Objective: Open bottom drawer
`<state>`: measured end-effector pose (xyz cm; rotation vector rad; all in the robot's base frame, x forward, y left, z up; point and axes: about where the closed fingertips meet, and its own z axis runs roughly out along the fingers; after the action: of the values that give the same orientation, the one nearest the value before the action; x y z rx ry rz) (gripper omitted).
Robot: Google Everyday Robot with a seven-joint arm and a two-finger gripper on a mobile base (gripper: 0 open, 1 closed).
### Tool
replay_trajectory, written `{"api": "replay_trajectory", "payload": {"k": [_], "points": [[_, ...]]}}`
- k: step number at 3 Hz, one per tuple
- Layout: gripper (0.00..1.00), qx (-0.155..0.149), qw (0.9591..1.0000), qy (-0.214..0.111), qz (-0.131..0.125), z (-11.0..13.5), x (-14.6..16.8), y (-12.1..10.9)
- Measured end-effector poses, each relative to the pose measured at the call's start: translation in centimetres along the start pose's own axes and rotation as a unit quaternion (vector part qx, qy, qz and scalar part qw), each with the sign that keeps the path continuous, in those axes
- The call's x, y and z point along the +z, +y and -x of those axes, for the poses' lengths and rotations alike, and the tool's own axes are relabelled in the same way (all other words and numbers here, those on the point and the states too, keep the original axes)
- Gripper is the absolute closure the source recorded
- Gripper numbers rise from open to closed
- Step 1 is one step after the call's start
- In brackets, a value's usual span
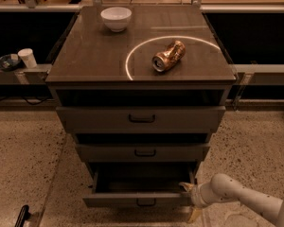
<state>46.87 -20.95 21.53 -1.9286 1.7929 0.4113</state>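
The bottom drawer (pixel 114 200) of the three-drawer cabinet stands pulled partly out, and its dark, plain inside (pixel 142 178) shows. Its small dark handle (pixel 146 203) sits at the centre of the front. My gripper (pixel 189 200) reaches in from the lower right on a white arm (pixel 236 195) and sits at the right end of the drawer front. Its tan fingers (pixel 184 187) are spread apart, one above the front's top edge and one below it. It is well to the right of the handle.
The middle drawer (pixel 143 152) and top drawer (pixel 141 118) are less far out. On the cabinet top lie a white bowl (pixel 116 18) and a crushed can (pixel 168 56). A white cup (pixel 26 57) stands on a ledge at left. Speckled floor surrounds the cabinet.
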Motion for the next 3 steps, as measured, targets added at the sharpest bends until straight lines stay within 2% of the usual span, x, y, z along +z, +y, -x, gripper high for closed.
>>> {"api": "replay_trajectory", "payload": {"k": [1, 2, 3], "points": [[0.0, 0.003, 1.0, -0.003, 0.005, 0.2, 0.3, 0.0], [0.0, 0.012, 0.9998, -0.002, 0.015, 0.2, 0.6, -0.7], [0.0, 0.016, 0.9992, 0.0, 0.036, 0.0, 2.6, -0.6]]}}
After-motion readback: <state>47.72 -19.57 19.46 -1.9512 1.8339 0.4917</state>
